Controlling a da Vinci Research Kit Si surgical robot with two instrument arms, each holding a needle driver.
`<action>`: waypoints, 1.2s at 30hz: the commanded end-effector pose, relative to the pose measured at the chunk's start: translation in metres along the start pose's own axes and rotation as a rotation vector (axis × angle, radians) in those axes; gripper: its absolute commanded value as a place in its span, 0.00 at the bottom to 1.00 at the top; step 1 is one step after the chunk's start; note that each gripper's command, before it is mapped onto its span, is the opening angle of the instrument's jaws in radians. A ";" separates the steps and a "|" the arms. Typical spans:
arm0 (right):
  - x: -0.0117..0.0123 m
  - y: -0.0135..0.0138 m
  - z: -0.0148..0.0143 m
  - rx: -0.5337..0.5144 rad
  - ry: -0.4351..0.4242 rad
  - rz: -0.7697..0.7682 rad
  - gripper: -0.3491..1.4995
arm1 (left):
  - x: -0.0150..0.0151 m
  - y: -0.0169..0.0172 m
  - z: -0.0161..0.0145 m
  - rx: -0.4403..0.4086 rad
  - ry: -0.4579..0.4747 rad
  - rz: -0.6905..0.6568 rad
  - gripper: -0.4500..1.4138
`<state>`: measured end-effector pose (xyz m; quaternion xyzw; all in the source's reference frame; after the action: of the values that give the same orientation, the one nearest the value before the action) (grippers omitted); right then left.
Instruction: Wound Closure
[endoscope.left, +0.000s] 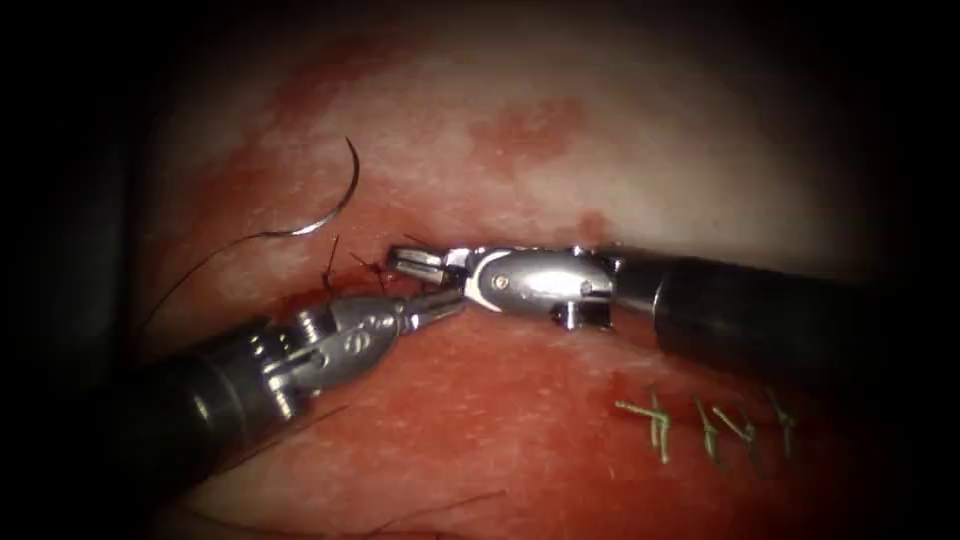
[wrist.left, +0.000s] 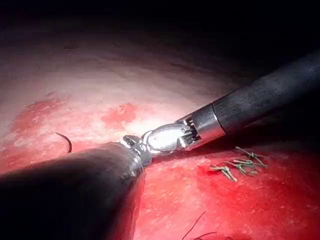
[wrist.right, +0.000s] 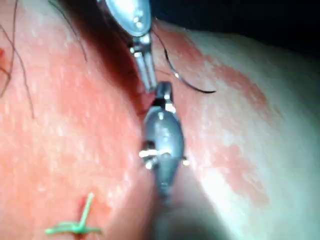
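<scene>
needle (endoscope.left: 335, 205) lies free on the tissue (endoscope.left: 640, 170), parked clear of the cut (endoscope.left: 330, 290). left tool (endoscope.left: 440, 305) and right tool (endoscope.left: 405, 262) meet there, jaws closed; grasped thread cannot be told.

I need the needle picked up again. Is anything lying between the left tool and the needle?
Yes, black stitches with thread tails: the needle lies free on the tissue, those stitches between it and the left tool.

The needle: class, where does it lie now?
In the endoscope view the needle lies free on the tissue, up and left of both tools' tips, held by neither.
</scene>
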<state>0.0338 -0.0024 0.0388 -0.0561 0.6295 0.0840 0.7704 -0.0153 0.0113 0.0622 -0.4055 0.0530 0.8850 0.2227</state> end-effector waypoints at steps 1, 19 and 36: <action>0.0000 0.0000 0.0004 0.004 0.002 -0.008 0.00 | 0.0001 -0.0001 0.0005 0.000 0.001 0.002 0.00; 0.0036 0.0023 -0.0048 -0.062 0.044 -0.007 0.99 | -0.0021 0.0048 -0.0037 -0.122 0.118 -0.061 0.00; 0.0028 0.0025 -0.0049 -0.076 0.036 0.024 0.97 | -0.0122 0.0076 -0.0057 -0.210 0.041 -0.282 0.48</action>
<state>0.0284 -0.0009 0.0347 -0.0782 0.6392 0.1188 0.7558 -0.0068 -0.0017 0.0661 -0.4460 -0.0951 0.8380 0.2998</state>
